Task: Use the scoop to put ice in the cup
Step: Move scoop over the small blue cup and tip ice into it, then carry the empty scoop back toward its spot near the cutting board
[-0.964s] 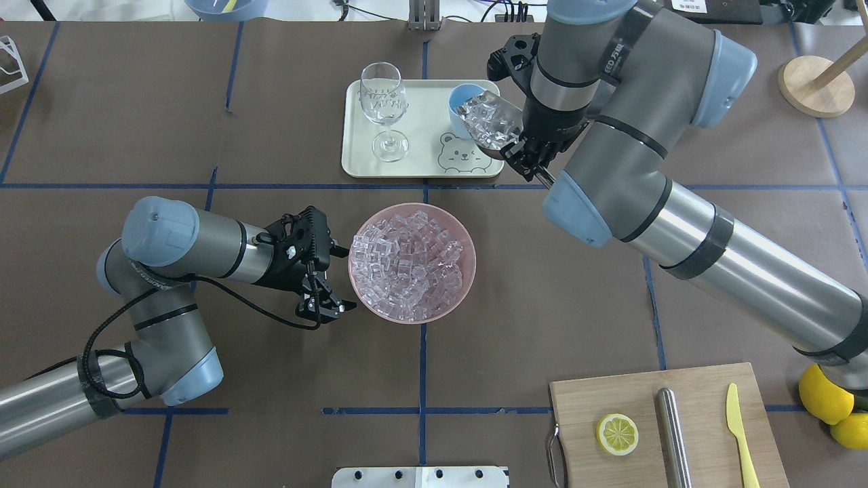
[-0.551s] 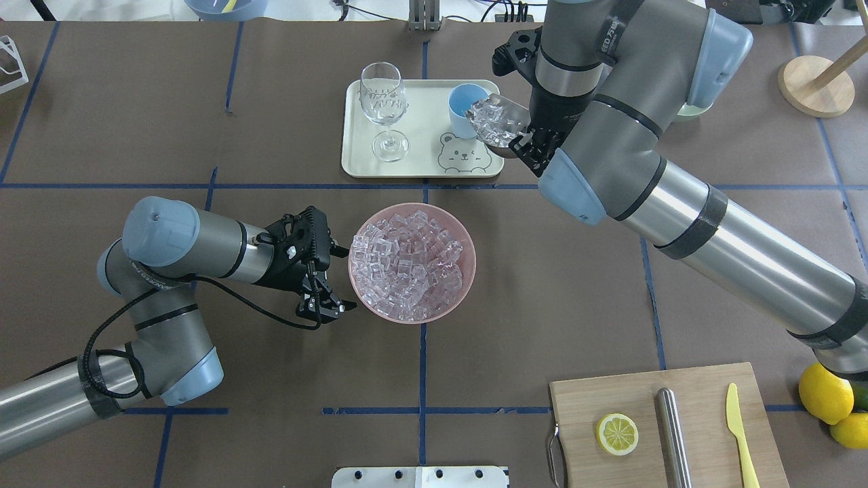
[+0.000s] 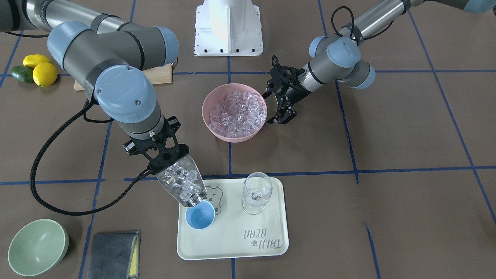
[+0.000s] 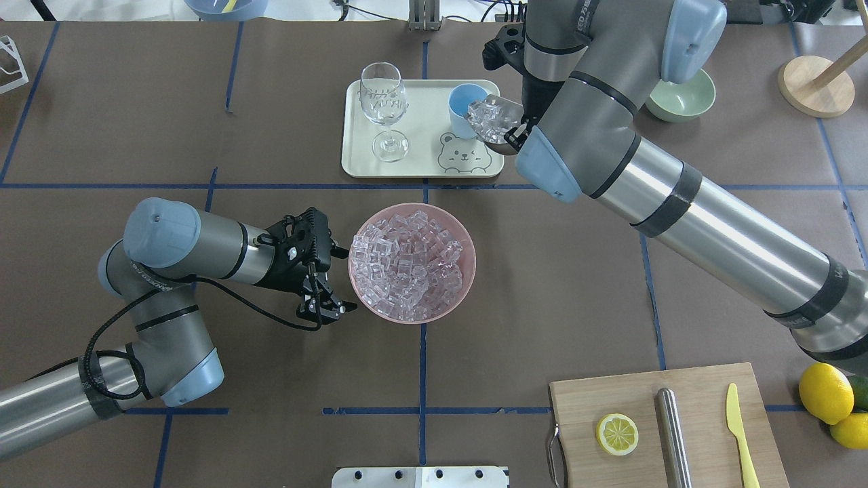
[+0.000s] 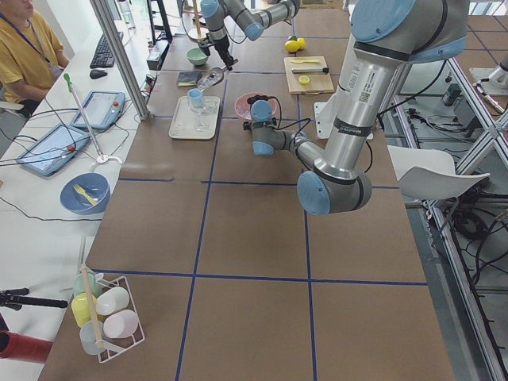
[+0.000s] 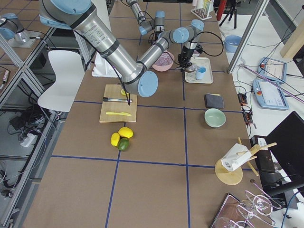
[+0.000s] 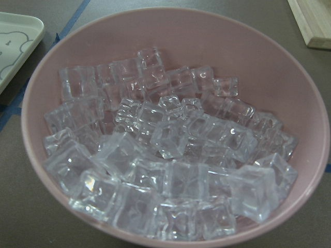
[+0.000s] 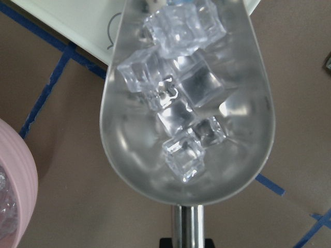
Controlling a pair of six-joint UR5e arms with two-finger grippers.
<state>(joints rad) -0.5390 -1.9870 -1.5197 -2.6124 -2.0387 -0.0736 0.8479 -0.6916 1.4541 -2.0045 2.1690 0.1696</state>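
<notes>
Ice fills the tilted scoop, lip over the cup; the right tool clamps its handle, the left tool hangs open beside the pink bowl.

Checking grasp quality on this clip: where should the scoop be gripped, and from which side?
By the scoop's short round handle, from behind the closed end, as the right gripper does: the trough holds ice and its open mouth tilts toward the cup.
</notes>
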